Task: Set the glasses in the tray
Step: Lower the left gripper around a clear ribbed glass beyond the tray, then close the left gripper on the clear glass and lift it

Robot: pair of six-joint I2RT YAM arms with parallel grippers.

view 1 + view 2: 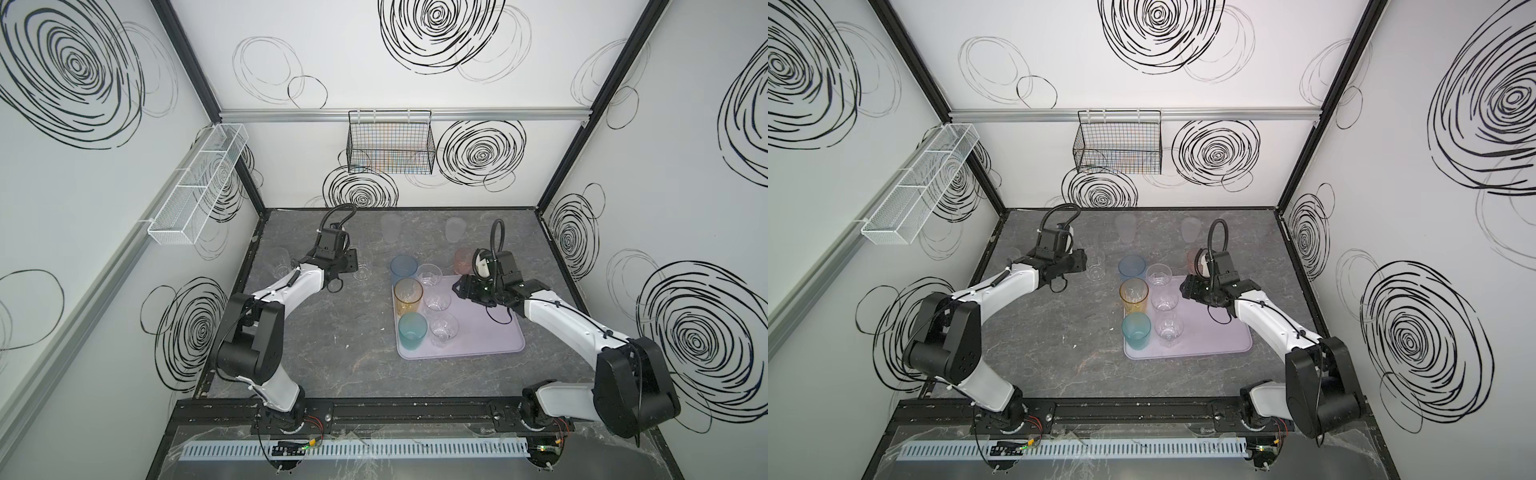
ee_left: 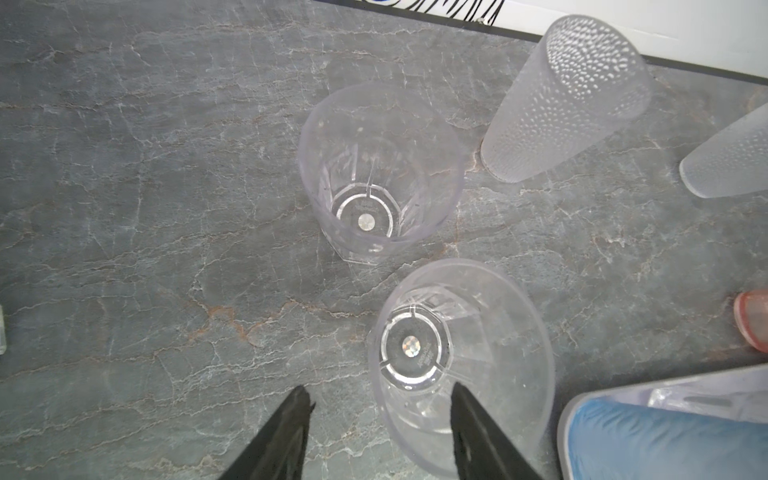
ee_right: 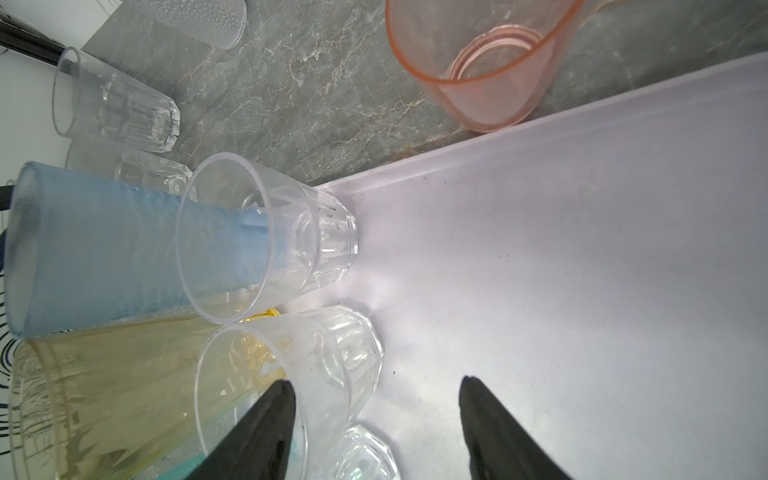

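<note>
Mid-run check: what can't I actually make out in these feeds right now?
- Pink glass: partly hidden behind the right wrist camera in both top views; cut off by the frame edge in the left wrist view.
- Blue glass: base hidden in every view, so whether it stands on the tray or the table is unclear.
- Left end effector: fingertips hidden under its own body in both top views.
- Black wire basket: contents blurred by mesh.

Parted jaws over clear tumbler (image 2: pixel 498 332) rim

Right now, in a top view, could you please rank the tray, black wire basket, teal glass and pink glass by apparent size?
1. tray
2. black wire basket
3. teal glass
4. pink glass, partly hidden by the right arm, so less sure
</note>
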